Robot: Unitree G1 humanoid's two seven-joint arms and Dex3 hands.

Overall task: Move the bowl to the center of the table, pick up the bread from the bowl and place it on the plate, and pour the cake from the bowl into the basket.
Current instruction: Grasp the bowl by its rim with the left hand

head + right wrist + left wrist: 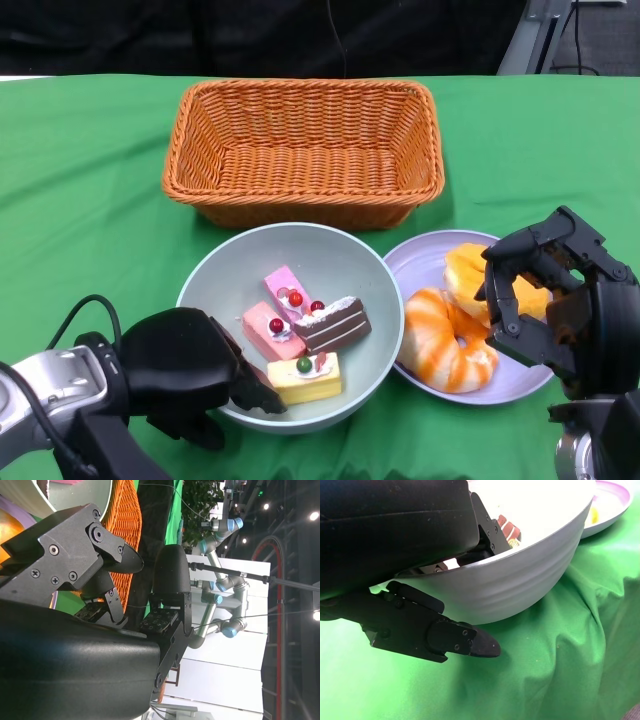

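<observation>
Fingers of the black left hand are closing around the near rim of the pale grey-green round bowl, which sits mid-tabletop before the orange woven wicker basket. Four small cake pieces lie inside the bowl, so the pouring is left. Two glazed bread rings rest on the lilac round plate, so that step looks done. The right hand hovers above them, fingers loosely curled, holding nothing.

Green table: basket, bowl, plate.
</observation>
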